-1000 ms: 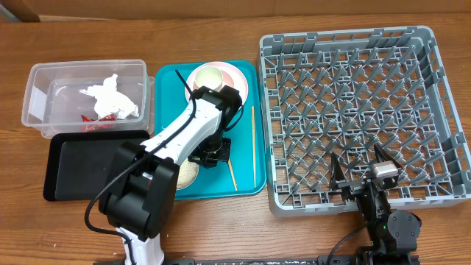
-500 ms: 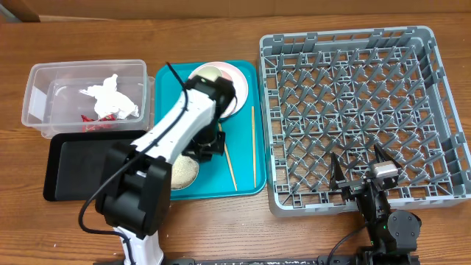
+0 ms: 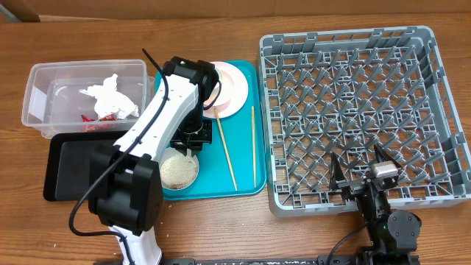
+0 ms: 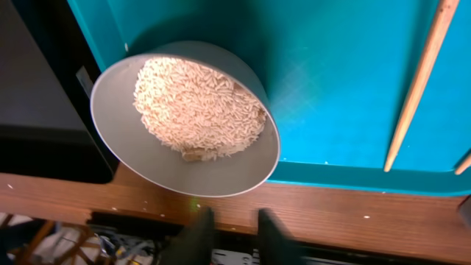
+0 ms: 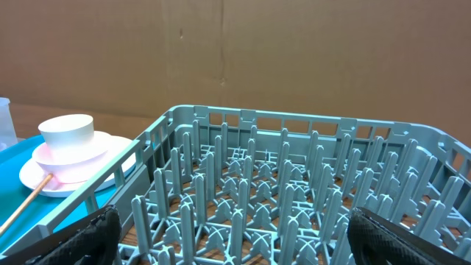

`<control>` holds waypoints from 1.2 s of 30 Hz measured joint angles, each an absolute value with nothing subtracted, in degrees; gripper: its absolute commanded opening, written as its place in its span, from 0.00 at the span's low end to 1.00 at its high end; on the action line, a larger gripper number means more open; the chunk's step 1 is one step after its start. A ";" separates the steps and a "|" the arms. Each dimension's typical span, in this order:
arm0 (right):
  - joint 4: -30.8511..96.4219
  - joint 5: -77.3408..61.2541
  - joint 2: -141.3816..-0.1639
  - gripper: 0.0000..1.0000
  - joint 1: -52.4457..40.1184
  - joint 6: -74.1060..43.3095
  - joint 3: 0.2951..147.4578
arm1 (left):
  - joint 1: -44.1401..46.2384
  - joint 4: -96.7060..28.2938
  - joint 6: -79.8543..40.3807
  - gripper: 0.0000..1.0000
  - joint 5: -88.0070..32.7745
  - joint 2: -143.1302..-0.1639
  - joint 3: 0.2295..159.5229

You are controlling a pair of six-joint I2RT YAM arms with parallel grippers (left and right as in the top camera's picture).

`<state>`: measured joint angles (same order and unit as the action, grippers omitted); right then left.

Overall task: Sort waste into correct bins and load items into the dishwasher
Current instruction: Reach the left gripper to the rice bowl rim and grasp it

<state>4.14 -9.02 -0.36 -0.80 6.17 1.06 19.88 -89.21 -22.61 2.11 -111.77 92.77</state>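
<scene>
Left of the teal plastic serving tray, the clear plastic tub holds the crumpled white napkin and small red packet. The shallow black tray lies beside the teal tray's near-left edge. At that corner sits the whitish bowl of rice, with your left gripper above it, fingers slightly parted and empty. At the tray's far edge, the pale pink plate carries the white cup. Two wooden chopsticks lie on its right half. Right of it stands the grey dish rack, your right gripper spread wide at its near rim.

smooth whitish bowl of grainy rice, glossy teal tray, wood-grain table.
</scene>
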 measured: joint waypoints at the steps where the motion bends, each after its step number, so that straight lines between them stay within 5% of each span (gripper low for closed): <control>1: 4.14 -9.02 -0.36 1.00 -0.78 6.20 1.06 | 19.88 -89.27 -22.37 0.33 2.17 -111.77 92.77; 8: 4.14 -9.04 -0.36 1.00 -0.80 6.20 1.06 | 19.88 -88.64 -22.39 0.43 2.15 -111.77 92.40; 36: 4.14 -9.02 -0.36 1.00 -0.78 6.17 1.06 | 19.88 -80.20 -23.70 0.40 0.43 -111.77 83.15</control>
